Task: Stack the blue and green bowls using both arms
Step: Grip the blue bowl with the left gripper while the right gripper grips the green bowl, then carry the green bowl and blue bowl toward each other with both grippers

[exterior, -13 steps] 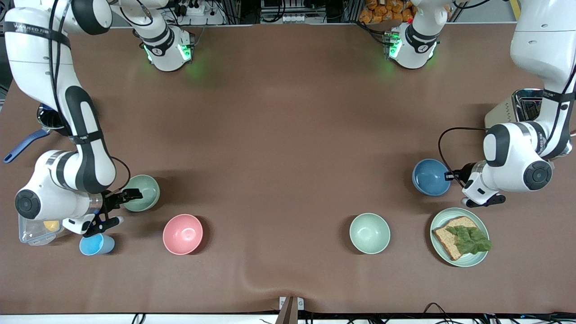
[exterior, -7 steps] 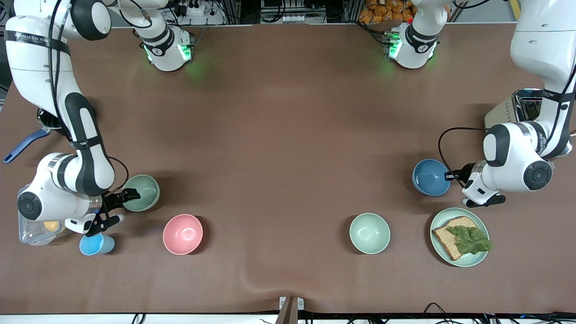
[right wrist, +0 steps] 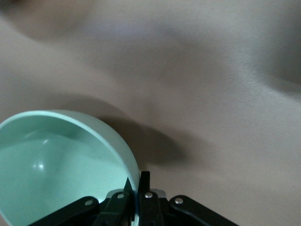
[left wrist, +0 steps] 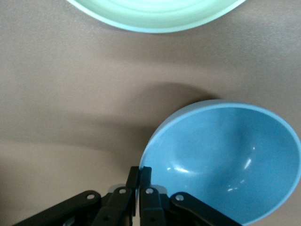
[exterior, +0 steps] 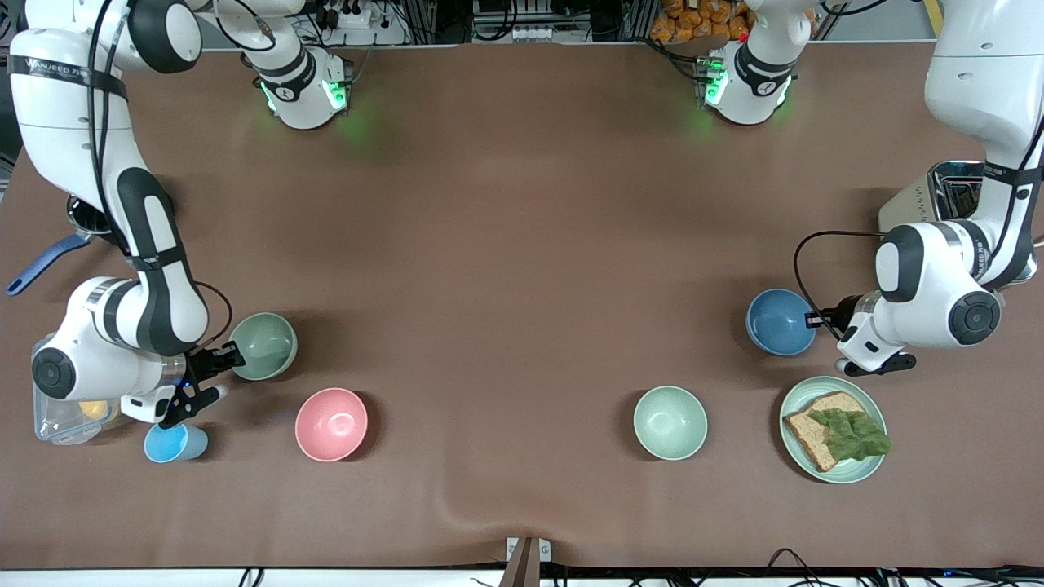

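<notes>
Green bowl [exterior: 263,346] | empty, rim pinched by right gripper [exterior: 231,356] | blue bowl [exterior: 780,321] | empty, rim pinched by left gripper [exterior: 812,319]

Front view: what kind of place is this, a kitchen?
Probably a robot lab set up as a mock kitchen: two arm bases bolted to a brown table, bowls, a toaster, a plate of bread.

Blue bowl [exterior: 780,321] medium blue; green bowl [exterior: 263,346] sage; pink bowl [exterior: 331,424]; pale mint bowl [exterior: 670,422]; table [exterior: 522,244] brown.

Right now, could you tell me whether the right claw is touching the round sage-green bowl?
Touching. The right wrist view shows the right claw shut on the round sage-green bowl, pinching its rim.
</notes>
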`<state>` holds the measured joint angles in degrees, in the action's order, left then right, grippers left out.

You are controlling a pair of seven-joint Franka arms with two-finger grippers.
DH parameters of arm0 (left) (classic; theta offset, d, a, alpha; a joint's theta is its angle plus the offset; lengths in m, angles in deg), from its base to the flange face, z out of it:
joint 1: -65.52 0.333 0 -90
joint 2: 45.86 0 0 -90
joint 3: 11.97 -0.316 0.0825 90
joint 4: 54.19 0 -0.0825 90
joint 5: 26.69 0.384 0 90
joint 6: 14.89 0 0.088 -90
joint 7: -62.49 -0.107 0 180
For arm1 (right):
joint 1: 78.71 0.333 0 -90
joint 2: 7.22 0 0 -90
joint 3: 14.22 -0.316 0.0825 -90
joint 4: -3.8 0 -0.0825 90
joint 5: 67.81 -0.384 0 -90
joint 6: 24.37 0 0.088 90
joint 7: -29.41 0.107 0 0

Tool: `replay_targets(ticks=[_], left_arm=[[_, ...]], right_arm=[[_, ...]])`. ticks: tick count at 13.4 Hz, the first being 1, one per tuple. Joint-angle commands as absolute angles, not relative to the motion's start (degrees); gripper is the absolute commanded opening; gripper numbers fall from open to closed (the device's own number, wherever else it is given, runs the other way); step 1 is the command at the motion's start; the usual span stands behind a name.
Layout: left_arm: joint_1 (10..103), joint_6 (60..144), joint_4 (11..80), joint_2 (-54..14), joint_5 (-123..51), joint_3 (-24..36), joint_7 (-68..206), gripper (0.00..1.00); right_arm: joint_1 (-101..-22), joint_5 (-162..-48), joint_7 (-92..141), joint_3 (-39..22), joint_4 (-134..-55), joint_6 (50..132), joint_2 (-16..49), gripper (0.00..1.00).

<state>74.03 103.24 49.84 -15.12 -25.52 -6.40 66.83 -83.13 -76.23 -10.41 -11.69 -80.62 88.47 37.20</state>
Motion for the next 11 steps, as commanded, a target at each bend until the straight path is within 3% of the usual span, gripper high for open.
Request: replay_targets(ticks=[1,5,11], left_arm=[[73.87,102.97,49.7,-15.71,-25.46,-5.91,67.32,0.0],[73.87,102.97,49.7,-16.68,-25.37,-5.91,66.97,0.0],[73.87,102.01,49.0,-18.61,-25.37,-5.29,67.32,0.0]], right_arm=[[-83.46,-77.3,-11.98,-12.72,-79.18,83.06,35.94,0.0],[-83.72,-80.45,-11.98,-16.05,-73.03,72.59,35.5,0.0],[-80.14,-86.71,-0.07,-26.34,-72.22,72.31,35.67,0.0]])
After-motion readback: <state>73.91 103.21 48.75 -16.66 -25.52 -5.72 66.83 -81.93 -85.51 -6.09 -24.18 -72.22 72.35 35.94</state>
